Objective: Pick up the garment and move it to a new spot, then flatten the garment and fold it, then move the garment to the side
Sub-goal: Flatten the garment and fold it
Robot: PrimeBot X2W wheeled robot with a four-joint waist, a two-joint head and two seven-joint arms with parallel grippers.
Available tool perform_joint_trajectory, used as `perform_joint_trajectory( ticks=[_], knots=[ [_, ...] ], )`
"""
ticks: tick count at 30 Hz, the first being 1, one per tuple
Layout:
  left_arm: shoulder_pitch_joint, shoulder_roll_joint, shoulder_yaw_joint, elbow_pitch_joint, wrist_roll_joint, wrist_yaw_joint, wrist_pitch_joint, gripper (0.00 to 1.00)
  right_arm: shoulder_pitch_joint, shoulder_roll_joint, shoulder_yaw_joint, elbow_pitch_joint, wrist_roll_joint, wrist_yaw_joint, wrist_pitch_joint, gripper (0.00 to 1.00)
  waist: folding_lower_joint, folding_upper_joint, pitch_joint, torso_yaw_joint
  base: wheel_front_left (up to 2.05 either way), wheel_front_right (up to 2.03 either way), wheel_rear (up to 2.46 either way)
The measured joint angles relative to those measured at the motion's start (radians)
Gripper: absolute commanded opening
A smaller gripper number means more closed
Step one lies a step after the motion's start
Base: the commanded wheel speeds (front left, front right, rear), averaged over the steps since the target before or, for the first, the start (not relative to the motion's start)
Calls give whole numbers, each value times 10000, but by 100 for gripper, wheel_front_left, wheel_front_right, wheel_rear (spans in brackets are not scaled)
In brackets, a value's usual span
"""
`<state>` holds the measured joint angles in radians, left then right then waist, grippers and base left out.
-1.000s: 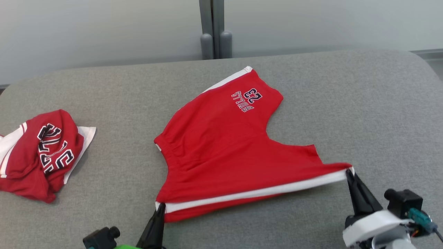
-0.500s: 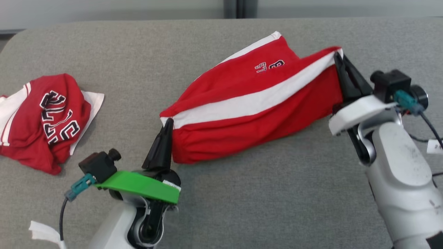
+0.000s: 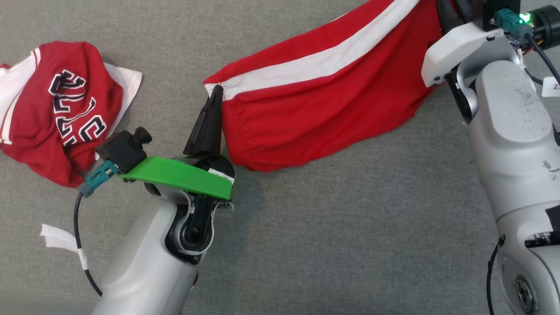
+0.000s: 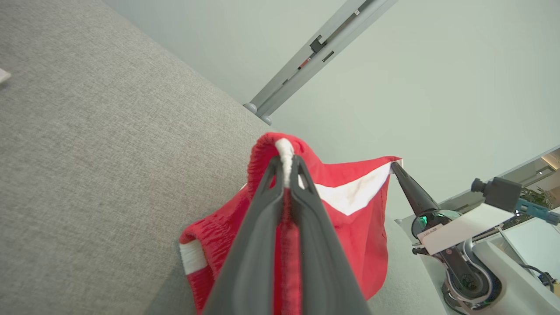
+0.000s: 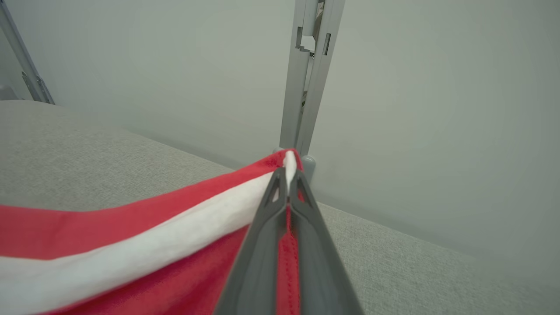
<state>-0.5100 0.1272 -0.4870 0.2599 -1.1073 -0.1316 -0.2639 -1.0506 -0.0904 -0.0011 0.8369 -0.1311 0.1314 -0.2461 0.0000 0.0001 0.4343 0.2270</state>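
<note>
- Left pincer [image 3: 215, 91] clamped shut on the waistband corner of the red garment [image 3: 323, 100].
- Right pincer [image 5: 287, 173] clamped on its white-striped corner.
- Garment stretched between them, sagging onto the desk [image 3: 328, 240] near its far edge.
- Crumpled jersey [image 3: 57, 118] lies toward the left edge.

In the head view the shorts [image 3: 323, 100] run off the top edge at their right end, and the right gripper [image 5: 288, 177] pinching that end is cut by the same edge. Left of the shorts, the crumpled jersey [image 3: 43, 131] is clipped by the left edge, its lettering folded and unreadable. In the left wrist view the left gripper [image 4: 287, 161] hides the shorts' middle.
</note>
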Motion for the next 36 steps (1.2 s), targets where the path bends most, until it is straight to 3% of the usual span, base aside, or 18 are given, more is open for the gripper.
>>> perform_joint_trajectory(
  ticks=[2, 3, 4, 5, 14, 24, 25, 30, 36],
  knots=[
    [-148, -38, 21, 67, -21, 0, 0, 0, -263, 73, -249, 270, -359, 0, -54, 0, 0, -1, 219, 90, 0, 0, 0],
    [-187, -61, 59, 113, -21, 0, 0, 22, -358, 105, -437, 385, -512, 0, -86, 18, 0, 0, 328, 131, 0, 0, 0],
    [-202, -96, 144, 171, 0, 0, 0, 57, -421, 130, -593, 483, -665, 0, -98, 100, 0, 0, 432, 169, 0, 0, 0],
    [-215, -121, 194, 234, 27, 0, 0, 100, -464, 153, -719, 571, -846, 0, -100, 100, 0, -1, 521, 202, 0, 0, 0],
    [242, -186, 648, 673, 571, 0, 0, 100, 214, 320, -1354, 464, -1302, 0, -157, 100, 0, -1, 516, 255, 0, 0, 0],
    [898, -192, 1035, 708, 934, 0, 0, 100, 581, 174, -2163, 2069, -1584, 0, 140, 100, 0, -1, 215, 280, 0, 0, 0],
    [924, -199, 1060, 709, 961, 0, 0, 100, 540, 188, -2155, 2266, -1586, -2, 219, 0, 0, -1, 180, 294, 0, 0, 0],
    [1088, -230, 1195, 771, 1156, 0, 0, 100, 543, 293, -2378, 2853, -1174, 0, 71, 0, 0, -1, -73, 300, 0, 0, 0],
    [1528, -232, 1509, 938, 1252, 0, 0, 100, 1308, 270, -2861, 2692, -558, 4, -159, 0, 1, 0, -566, 113, 0, 0, 0]
  ],
)
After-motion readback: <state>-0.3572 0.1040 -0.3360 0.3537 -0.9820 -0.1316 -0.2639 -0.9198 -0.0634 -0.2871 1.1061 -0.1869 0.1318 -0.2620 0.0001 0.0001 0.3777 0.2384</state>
